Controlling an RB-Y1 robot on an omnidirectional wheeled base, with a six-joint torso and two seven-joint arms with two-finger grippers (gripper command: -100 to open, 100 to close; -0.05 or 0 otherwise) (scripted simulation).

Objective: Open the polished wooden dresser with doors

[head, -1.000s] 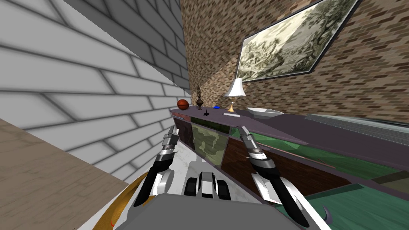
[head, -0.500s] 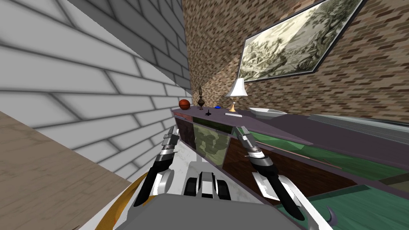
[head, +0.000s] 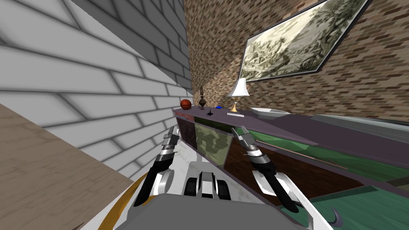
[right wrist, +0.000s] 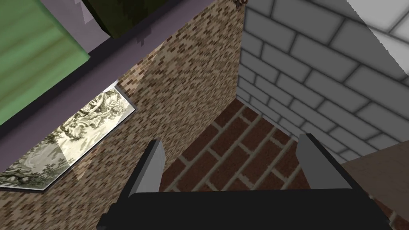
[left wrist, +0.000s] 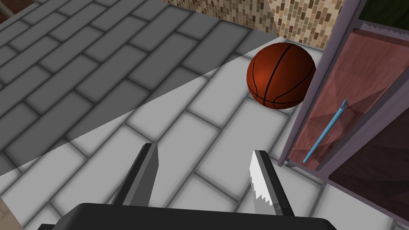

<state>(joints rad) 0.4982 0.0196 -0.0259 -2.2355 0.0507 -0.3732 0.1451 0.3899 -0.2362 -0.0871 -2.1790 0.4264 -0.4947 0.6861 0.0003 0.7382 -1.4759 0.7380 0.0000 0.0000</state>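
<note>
The dresser (head: 311, 175) stands against the brick wall (head: 223, 52). Its long axis runs from the centre of the head view to the lower right edge, and its fronts face the robot.

The left gripper (left wrist: 204, 149) has its jaws spread and empty. It sits near the reddish end door (left wrist: 351, 88) but clear of it. The right gripper (right wrist: 231, 139) also has its jaws spread and holds nothing.

The slim blue handle (left wrist: 324, 135) lies parallel to the door's long edges.

Handling, as a judgement:
- The door is probably rigid, hinged and light to swing.
- Its glossy face likely offers poor grip.
- Grip across the handle bar near mid-length.
- Pull outward along the hinge arc.
</note>
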